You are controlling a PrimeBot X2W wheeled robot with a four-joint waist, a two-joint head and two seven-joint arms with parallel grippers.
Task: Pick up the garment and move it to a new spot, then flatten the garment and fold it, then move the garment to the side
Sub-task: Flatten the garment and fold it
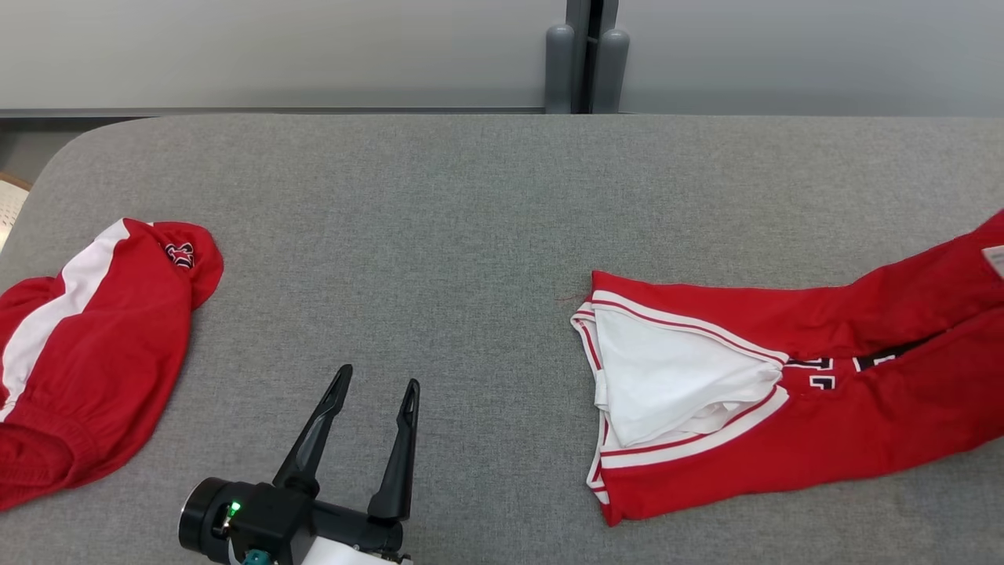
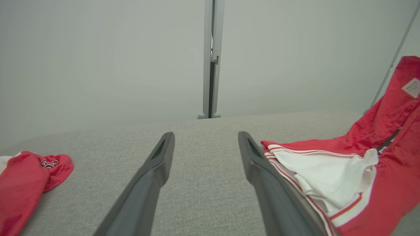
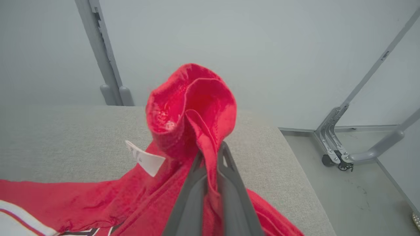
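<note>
We see the grey padded table running the width of the head view, with the red garment with white trim spread on its right side. A second red garment with a white stripe lies crumpled at the far left, well apart. Between them our left gripper has its fingers spread wide, holding nothing. Our right gripper is clamped on a raised fold of the red garment, just beside its white tag
</note>
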